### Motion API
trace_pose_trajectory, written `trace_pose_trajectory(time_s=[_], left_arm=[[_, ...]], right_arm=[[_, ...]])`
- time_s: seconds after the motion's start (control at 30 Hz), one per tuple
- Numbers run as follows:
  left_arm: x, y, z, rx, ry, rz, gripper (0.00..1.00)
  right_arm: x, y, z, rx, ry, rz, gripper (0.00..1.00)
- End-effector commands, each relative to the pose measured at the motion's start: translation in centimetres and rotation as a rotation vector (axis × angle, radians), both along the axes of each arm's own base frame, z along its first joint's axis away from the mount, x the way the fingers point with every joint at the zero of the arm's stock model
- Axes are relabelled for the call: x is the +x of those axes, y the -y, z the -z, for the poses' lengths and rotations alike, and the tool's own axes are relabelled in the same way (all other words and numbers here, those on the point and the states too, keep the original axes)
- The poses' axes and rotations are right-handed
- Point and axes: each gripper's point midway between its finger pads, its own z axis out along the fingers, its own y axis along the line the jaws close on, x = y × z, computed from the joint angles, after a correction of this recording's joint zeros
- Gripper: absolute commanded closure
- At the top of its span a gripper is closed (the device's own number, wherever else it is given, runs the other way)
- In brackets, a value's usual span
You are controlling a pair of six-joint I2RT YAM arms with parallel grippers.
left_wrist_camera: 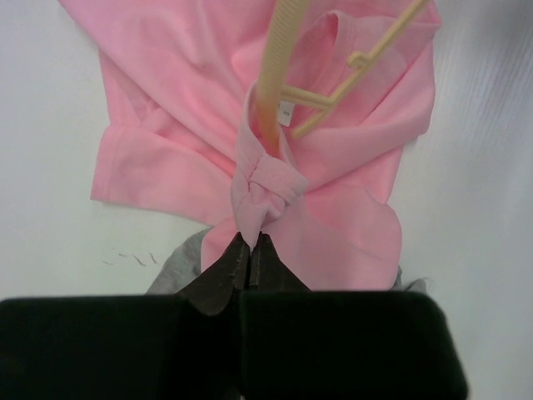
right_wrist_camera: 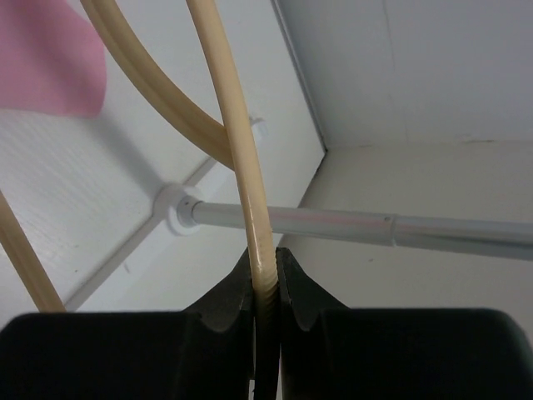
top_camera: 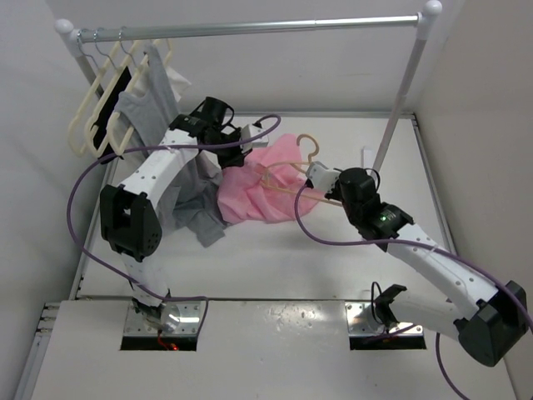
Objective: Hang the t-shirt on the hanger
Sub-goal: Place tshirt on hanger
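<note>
The pink t-shirt [top_camera: 250, 193] lies bunched on the white table [top_camera: 275, 267] toward the far middle, its left edge touching the gray garment [top_camera: 190, 208]. The left gripper [left_wrist_camera: 250, 247] has its fingers pinched together on a twisted fold of the shirt near the neck. The peach hanger [right_wrist_camera: 247, 183] rests over the shirt, one arm running into the neck opening, hook pointing far. The right gripper [right_wrist_camera: 265, 265], at the shirt's right side, is clamped on the hanger's thin frame. At far left, paler hangers [top_camera: 98, 112] hang on the rail [top_camera: 250, 29]
</note>
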Motion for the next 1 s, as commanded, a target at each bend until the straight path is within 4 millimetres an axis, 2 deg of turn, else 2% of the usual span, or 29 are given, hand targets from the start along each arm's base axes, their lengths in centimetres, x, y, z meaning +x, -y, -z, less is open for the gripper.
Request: trace_pose_trajectory(time_s=[0.0,0.03,0.07,0.2,0.3,0.37,0.47,0.57,0.63,0.67,0.77,0.97], left_arm=[[-0.4,-0.2,-1.3,0.023,0.055,0.031,1.0],[-0.4,-0.2,-0.8,0.027,0.045,0.031,1.0],[-0.4,-0.2,-0.8,0.027,0.045,0.031,1.0],[0.4,0.5,-0.4,0.002,0.035,0.029,1.0],[0.4,0.7,-0.8,-0.012,0.034,0.026,1.0],[0.4,0.7,-0.8,-0.012,0.034,0.027,1.0],[0.1,0.7,-0.2,-0.007,0.027,0.049,1.0],[0.2,0.2,0.0,0.027,0.049,0.049,1.0],[0.3,-0.2,0.4,0.048,0.053,0.048,1.0],[0.4,-0.4,0.4,0.057,0.056,0.043,1.0],[0.7,-0.2,1.1,0.065,0.049,0.052,1.0],[-0.1,0.6,0.8,0.015,0.03,0.082,1.0]], right_arm=[[1.2,-0.5,-6.0,0.014,0.193,-0.022,1.0],[1.2,-1.1,-6.2,0.023,0.183,-0.055,1.0],[1.3,-1.5,-7.2,0.037,0.191,-0.073,1.0],[0.8,-3.0,-8.0,0.069,0.161,-0.155,1.0],[0.8,-2.7,-7.8,0.023,0.154,-0.161,1.0],[1.2,-2.8,-6.6,-0.016,0.142,-0.164,1.0],[2.0,-2.9,-7.3,-0.069,0.202,-0.172,1.0],[2.4,-2.6,-6.9,-0.141,0.189,-0.172,1.0],[2.4,-2.6,-8.0,-0.162,0.197,-0.18,1.0],[2.3,-2.5,-7.6,-0.182,0.177,-0.186,1.0],[2.1,-2.3,-8.2,-0.19,0.181,-0.189,1.0],[2.6,-2.3,-8.4,-0.219,0.246,-0.182,1.0]])
